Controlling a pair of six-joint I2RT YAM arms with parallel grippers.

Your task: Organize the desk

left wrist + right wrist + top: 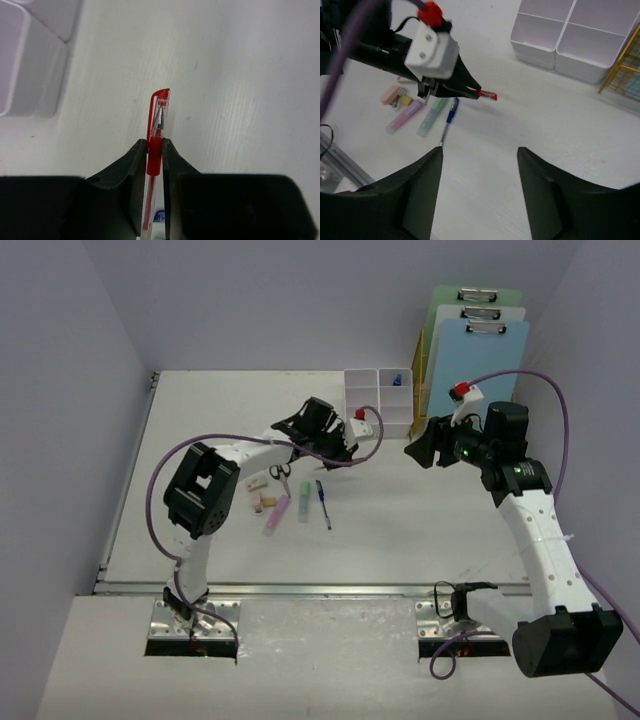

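The white desk holds loose stationery left of centre. My left gripper is shut on a red capped pen and holds it just above the desk, short of the white organizer box. The pen's red cap sticks out past the fingertips, and it also shows in the right wrist view. My right gripper is open and empty, hovering above bare desk to the right of the left gripper. Its two fingers stand wide apart.
On the desk lie scissors, small erasers, a pink highlighter, a green highlighter and a blue pen. A gold wire rack with clipboards stands at the back right. A metal rail runs along the near edge.
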